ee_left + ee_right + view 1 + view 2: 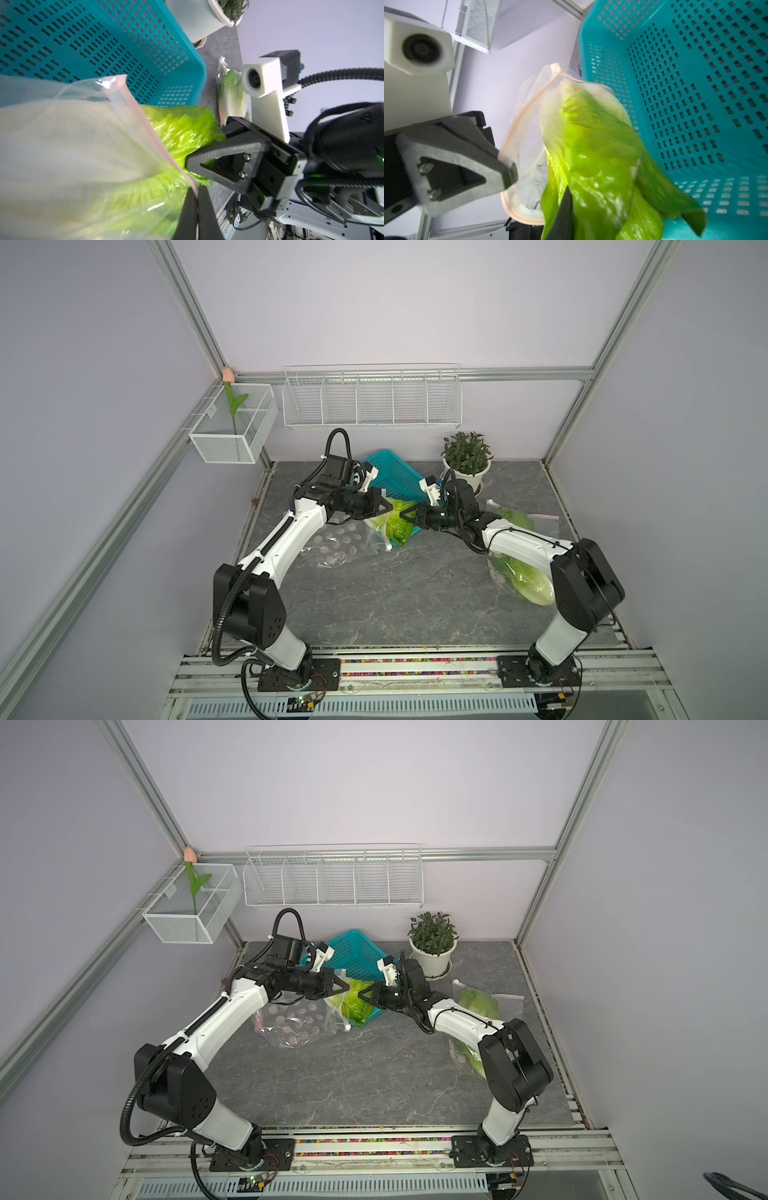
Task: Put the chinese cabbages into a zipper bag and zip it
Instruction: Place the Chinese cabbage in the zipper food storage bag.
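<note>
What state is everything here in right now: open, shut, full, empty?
left gripper: shut on the zipper bag's pink rim.
right gripper: shut, apparently pinching the cabbage's leaves.
zipper bag: open, held up.
cabbage: stalk end inside the bag, leaves sticking out.
two other cabbages: each bagged, lying on the table.
teal basket: no cabbage seen inside.
spare bag: empty, crumpled.

No legible text, label or number anywhere.
</note>
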{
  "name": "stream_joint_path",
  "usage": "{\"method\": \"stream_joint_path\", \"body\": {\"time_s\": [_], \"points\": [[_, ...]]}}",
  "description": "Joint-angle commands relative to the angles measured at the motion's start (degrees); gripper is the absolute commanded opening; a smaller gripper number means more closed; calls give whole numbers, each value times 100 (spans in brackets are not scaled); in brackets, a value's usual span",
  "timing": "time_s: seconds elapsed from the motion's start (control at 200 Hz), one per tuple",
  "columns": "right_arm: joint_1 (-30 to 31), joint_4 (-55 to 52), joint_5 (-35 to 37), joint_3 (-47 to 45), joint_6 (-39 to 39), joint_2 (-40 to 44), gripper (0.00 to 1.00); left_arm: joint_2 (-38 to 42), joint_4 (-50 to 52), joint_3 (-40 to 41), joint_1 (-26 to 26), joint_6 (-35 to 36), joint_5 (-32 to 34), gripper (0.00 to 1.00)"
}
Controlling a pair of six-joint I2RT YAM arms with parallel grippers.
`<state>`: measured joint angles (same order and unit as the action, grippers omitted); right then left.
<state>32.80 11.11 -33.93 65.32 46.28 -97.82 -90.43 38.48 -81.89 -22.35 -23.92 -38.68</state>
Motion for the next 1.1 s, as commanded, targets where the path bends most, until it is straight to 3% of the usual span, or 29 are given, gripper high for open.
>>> {"method": "stream_joint_path", "body": {"time_s": [0.0, 0.15, 0.255, 0.35, 0.505, 0.605, 0.81, 0.95, 1.095], "points": [[40, -235, -1031, 297, -698, 271, 7, 169, 76, -216, 0, -139, -83, 0], [279, -611, -1345, 955, -891, -33, 7, 56, 145, -435, -186, -113, -55, 0], [580, -2041, -1092, 1862, -1702, -430, 7, -25, 98, -511, -252, -170, -135, 0], [456, -2340, -1152, 1819, -2011, -313, 7, 171, 173, -476, -103, -104, -27, 0], [50, -868, -1520, 761, -1256, 372, 7, 530, 94, -153, 364, -98, -72, 0], [164, 204, -1693, 607, -402, 253, 7, 494, -95, -152, 204, -265, -270, 0], [648, 923, -1339, 1207, 462, -436, 7, 465, -668, -202, -352, -686, -411, 0], [745, -427, -923, 1820, 83, -646, 8, 561, -864, -76, -336, -821, -472, 0], [587, -640, -784, 1945, 162, -429, 10, 612, -1148, 69, -195, -1064, -541, 0]]}}
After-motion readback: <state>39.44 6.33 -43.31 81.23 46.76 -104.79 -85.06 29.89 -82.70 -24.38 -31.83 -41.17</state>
